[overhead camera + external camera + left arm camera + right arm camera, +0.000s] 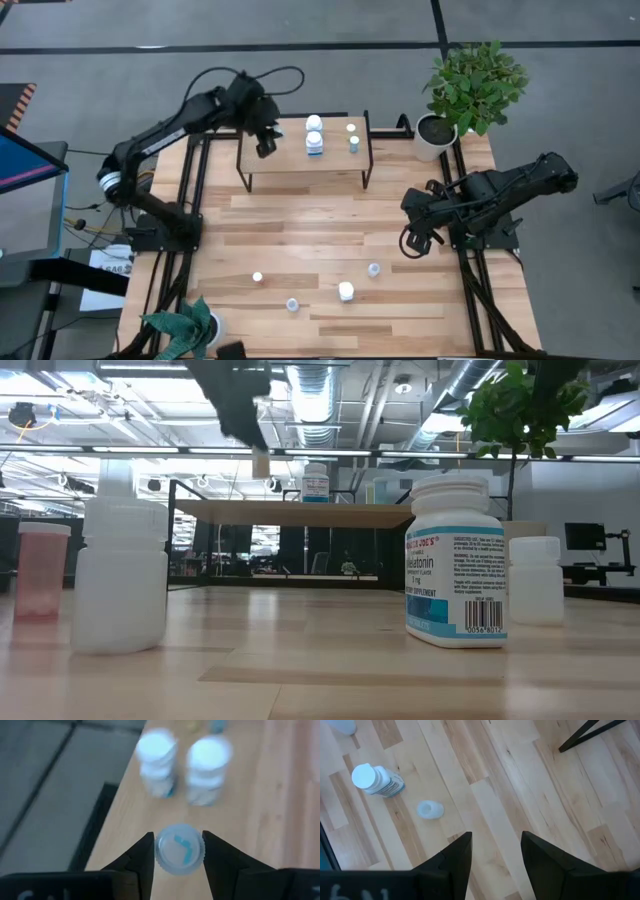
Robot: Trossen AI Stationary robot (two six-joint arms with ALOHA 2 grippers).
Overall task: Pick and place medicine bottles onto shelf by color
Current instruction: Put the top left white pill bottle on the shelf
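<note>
- The left gripper (265, 148) hangs over the shelf's (290, 162) left end, its fingers (142, 857) clamped on a small white-capped medicine bottle (179, 848).
- Two white bottles (314, 136) and two tiny ones (352, 137) stand mid-shelf.
- The right gripper (416, 243) waits near the table's (300, 225) right edge, fingers apart on nothing.
- Four bottles (346, 291) remain on the near tabletop.

arms (170, 125): dark, jointed | cables: black loops | fingers (137, 865): black wedges
</note>
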